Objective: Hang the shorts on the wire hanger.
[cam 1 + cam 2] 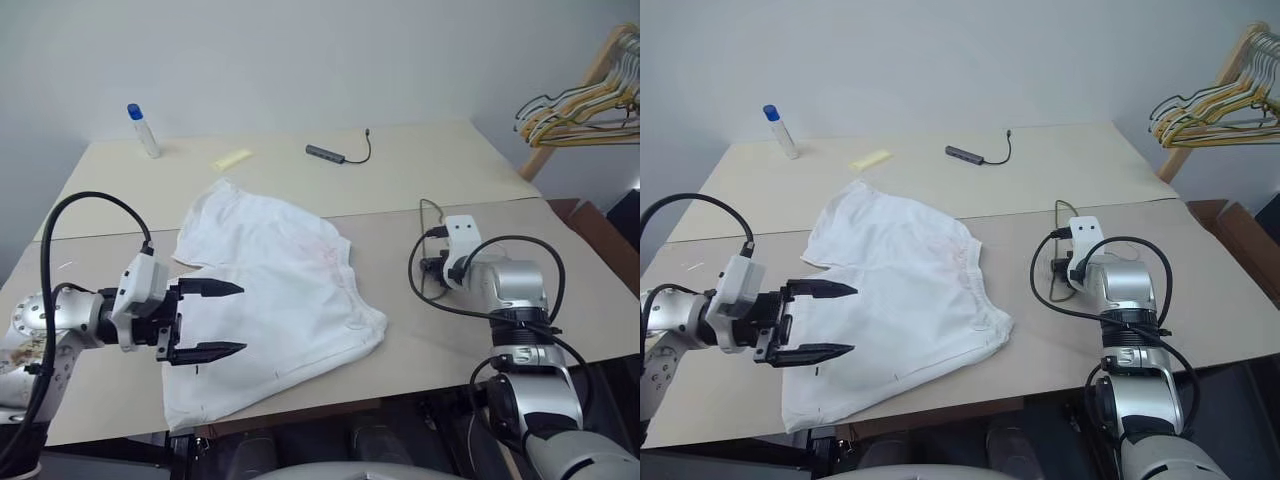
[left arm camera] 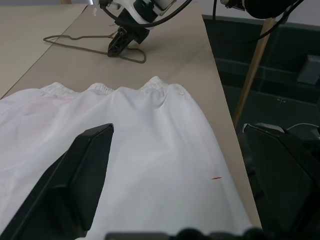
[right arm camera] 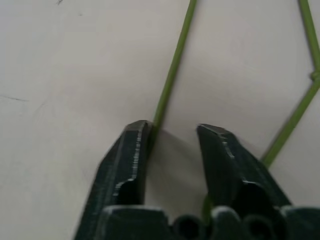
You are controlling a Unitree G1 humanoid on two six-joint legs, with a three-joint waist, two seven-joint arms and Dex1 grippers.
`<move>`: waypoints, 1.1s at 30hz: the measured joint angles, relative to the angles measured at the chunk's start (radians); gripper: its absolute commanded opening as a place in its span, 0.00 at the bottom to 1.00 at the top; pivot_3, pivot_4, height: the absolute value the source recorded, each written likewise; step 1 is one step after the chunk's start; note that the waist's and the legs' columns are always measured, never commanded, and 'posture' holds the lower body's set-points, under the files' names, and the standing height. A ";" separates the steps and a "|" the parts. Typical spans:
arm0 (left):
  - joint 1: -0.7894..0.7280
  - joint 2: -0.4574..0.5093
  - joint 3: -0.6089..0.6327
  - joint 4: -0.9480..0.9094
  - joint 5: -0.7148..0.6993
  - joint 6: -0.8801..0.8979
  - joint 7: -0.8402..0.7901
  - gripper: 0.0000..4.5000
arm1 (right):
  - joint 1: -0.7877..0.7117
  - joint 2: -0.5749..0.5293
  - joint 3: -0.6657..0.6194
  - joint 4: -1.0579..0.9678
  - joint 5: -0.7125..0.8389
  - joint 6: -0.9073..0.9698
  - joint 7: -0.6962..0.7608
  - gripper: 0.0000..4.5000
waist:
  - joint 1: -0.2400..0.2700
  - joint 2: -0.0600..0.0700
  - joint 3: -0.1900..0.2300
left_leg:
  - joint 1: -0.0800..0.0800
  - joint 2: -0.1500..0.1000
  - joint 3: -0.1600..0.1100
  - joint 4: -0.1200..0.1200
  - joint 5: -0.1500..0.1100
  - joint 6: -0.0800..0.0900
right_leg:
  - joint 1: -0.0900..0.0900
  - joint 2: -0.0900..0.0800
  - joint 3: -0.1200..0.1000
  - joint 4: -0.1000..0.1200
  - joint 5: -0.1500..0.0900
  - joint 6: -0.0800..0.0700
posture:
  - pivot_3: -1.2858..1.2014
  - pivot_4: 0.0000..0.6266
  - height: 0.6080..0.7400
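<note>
Fingers [image 1: 205, 290] of the left gripper [image 1: 240, 318]: spread as wide as they go, empty, pointing across toward the robot's right. Hover over the near leg of the shorts [image 1: 280, 290], whether touching the cloth or just above it cannot be told. Fingers [image 3: 132, 150] of the right gripper [image 3: 172, 127]: narrowed to a small gap, not clamped on anything, tips down at the tabletop [image 1: 420, 170]. Straddle or brush one thin olive wire of the wire hanger [image 3: 170, 70], which meets the inner edge of one finger; a second stretch of the same wire slants past the other finger. Lies flat on the bare tabletop, that hanger, just beside the waistband of the shorts on the robot's right, apart from the cloth and largely hidden behind the right wrist in the head views. Spread out white and wrinkled in the middle of the tabletop, the shorts, two wide legs toward the robot's left, a tiny red mark [image 2: 216, 178] near the front edge. Farther back, well apart from all this: a small bottle with a blue cap [image 1: 143, 130], a pale yellow slip [image 1: 232, 158], a grey adapter with a short cable [image 1: 325, 152]. Off the far right corner, a bunch of yellow and dark hangers [image 1: 585, 105] by a wooden pole [image 1: 540, 160].
</note>
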 measured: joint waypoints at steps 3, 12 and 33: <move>-0.011 -0.004 -0.004 0.000 0.000 0.000 0.005 1.00 | 0.001 -0.003 0.008 0.000 -0.001 -0.006 0.002 0.01 | -0.003 0.000 0.000 | 0.000 0.000 0.000 0.000 0.000 0.000 | 0.000 0.000 0.000 0.000 0.000 0.000 | 0.52 0.00 1.00; -0.179 -0.125 -0.084 0.055 0.042 0.138 0.227 1.00 | 0.056 -0.019 0.042 -0.049 -0.015 -0.068 0.001 0.01 | 0.008 -0.005 -0.004 | 0.000 0.000 -0.002 0.000 0.000 0.000 | 0.001 0.000 -0.001 -0.001 0.000 0.000 | 0.52 0.00 1.00; -0.394 -0.768 0.063 0.199 -0.493 0.617 1.007 1.00 | 0.327 -0.160 0.271 -0.738 0.015 -0.598 0.319 0.01 | 0.029 -0.002 -0.002 | -0.003 -0.005 -0.007 0.001 0.000 -0.001 | 0.000 -0.003 -0.002 -0.001 -0.001 0.002 | 0.51 0.00 1.00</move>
